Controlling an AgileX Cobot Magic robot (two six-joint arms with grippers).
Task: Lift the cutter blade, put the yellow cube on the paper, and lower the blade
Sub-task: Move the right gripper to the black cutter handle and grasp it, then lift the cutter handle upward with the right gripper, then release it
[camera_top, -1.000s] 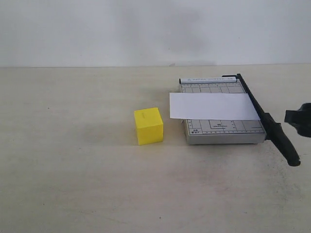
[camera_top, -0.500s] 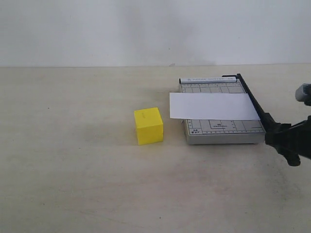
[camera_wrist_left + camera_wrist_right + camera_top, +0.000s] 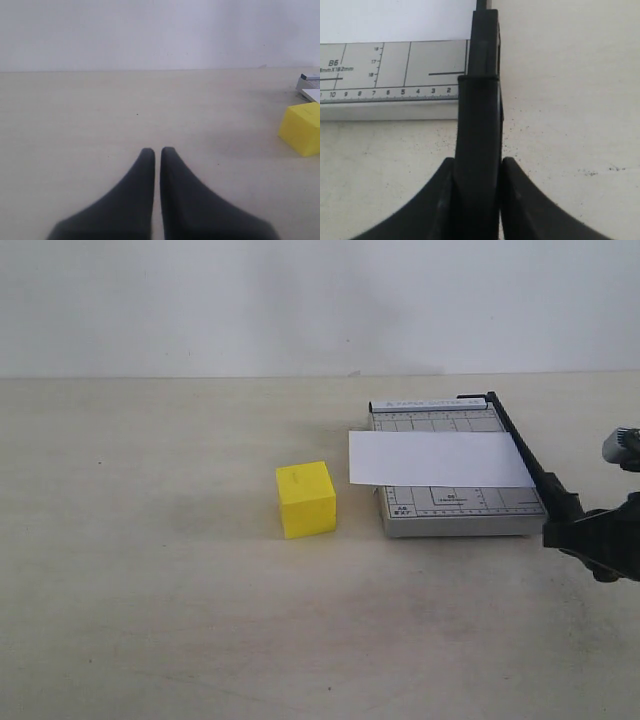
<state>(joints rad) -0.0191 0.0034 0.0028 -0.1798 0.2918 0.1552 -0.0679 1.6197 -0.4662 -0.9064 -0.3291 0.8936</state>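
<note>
The table point(image 3: 150, 620) carries the grey cutter base point(image 3: 455, 510); the paper point(image 3: 435, 458) lies across it, one end overhanging toward the cube; the cutter blade point(image 3: 520, 445) lies flat along the base's right edge, not yet raised; the yellow cube point(image 3: 306, 499) sits on the table beside the base, off the paper; the right gripper point(image 3: 477, 167) pinches the blade's thick handle from both sides; the left gripper point(image 3: 157, 152) hangs empty, fingers pressed together, apart from the cube. Judging by this, only the grasp is made; raising, placing and lowering all remain.
</note>
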